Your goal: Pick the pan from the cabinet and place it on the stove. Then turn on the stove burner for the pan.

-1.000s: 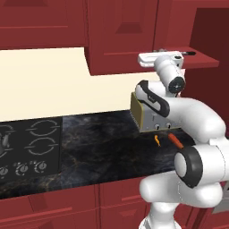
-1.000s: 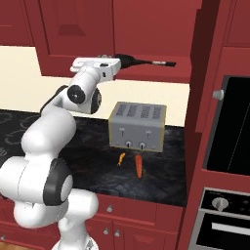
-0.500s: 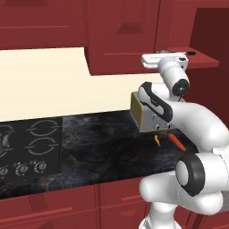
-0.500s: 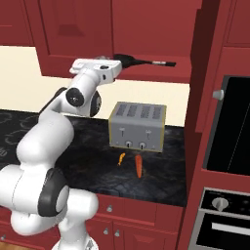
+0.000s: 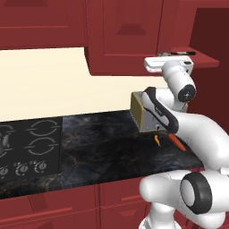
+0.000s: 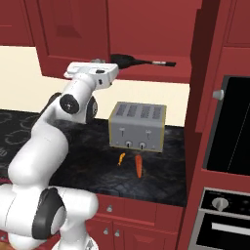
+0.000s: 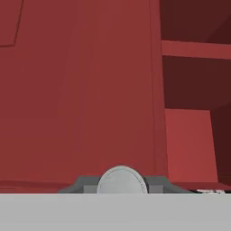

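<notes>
Just beyond the gripper [image 6: 113,64], pan [image 6: 128,60] on shelf.

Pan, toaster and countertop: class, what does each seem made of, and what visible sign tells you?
Pan: probably dark coated metal, matte black with a silver band near the handle's end. Toaster: looks like brushed grey metal, with slots and small knobs. Countertop: apparently polished stone, dark with pale marbled veins. All rendered, so these are guesses.
</notes>
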